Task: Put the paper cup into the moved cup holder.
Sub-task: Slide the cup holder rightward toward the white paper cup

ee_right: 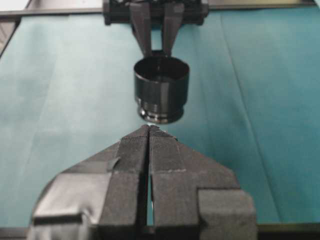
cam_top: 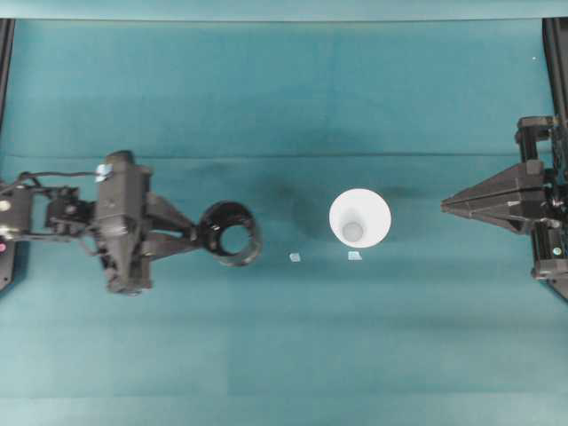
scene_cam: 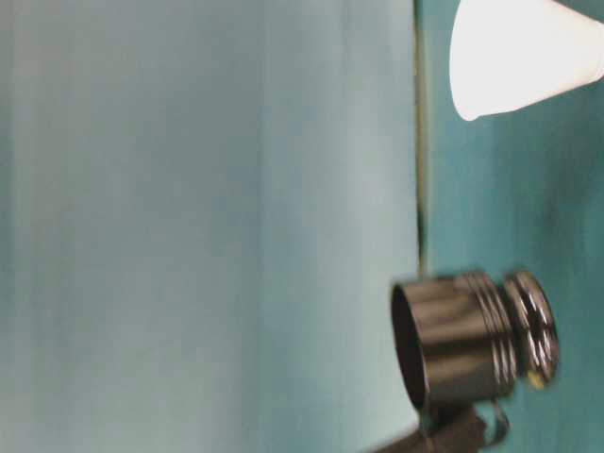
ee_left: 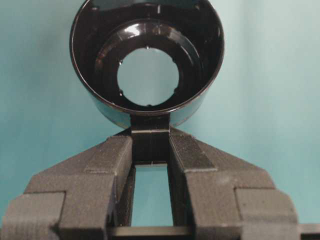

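The white paper cup (cam_top: pixel 359 217) stands upright, mouth up, in the middle of the teal cloth; the table-level view also shows the paper cup (scene_cam: pixel 524 57). The glossy black cup holder (cam_top: pixel 217 219) sits left of it, apart. My left gripper (cam_top: pixel 202 235) is shut on the holder's small side handle. In the left wrist view the handle is pinched at my left gripper (ee_left: pixel 150 137), and the cup holder (ee_left: pixel 100 55) has an open ring bottom. My right gripper (cam_top: pixel 446 206) is shut and empty at the right, pointing at the cup. The right wrist view shows the right gripper (ee_right: pixel 150 129) facing the cup holder (ee_right: pixel 161 92); the cup is hidden there.
Two small pale tape marks (cam_top: pixel 295 257) (cam_top: pixel 354 256) lie on the cloth, one between holder and cup, the other just in front of the cup. Black frame posts (cam_top: pixel 557 53) stand at the far corners. A fold line crosses the cloth behind both arms.
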`<state>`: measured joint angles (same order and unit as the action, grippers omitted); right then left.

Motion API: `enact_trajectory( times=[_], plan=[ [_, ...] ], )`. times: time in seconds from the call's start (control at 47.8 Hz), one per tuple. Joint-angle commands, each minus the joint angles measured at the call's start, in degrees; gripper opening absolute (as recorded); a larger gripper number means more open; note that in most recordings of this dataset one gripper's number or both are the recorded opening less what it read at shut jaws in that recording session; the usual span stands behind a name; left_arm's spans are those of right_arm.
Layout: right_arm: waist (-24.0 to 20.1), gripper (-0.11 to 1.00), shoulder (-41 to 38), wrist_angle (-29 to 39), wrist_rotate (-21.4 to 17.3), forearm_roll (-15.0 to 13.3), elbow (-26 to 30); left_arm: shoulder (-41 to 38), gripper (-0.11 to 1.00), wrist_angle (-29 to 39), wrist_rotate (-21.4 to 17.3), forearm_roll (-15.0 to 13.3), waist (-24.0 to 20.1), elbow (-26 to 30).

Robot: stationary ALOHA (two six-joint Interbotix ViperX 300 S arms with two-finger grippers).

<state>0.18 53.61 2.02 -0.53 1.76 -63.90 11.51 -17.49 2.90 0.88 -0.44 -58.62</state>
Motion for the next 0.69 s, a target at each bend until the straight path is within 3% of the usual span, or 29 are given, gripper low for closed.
enact_trajectory(
  times=[0.0, 0.167, 0.377, 0.67],
  plan=[
    [0.09, 0.02, -0.53, -0.26, -0.53, 0.09, 1.32, -1.76, 0.18, -0.26, -1.41, 0.09, 0.09, 3.52],
    [0.09, 0.02, -0.62, -0.26, -0.53, 0.09, 1.32, -7.38, 0.18, 1.58, -4.31, 0.09, -0.09, 9.58],
    [0.09, 0.02, -0.62, -0.26, -0.53, 0.09, 1.23, -13.54, 0.18, 4.57, -5.01, 0.09, -0.09, 15.21],
    [0.0, 0.02, -0.7, 0.0, -0.53, 0.09, 1.23, -15.91, 0.18, 5.62, -4.92, 0.09, 0.0, 16.17]
  ],
)
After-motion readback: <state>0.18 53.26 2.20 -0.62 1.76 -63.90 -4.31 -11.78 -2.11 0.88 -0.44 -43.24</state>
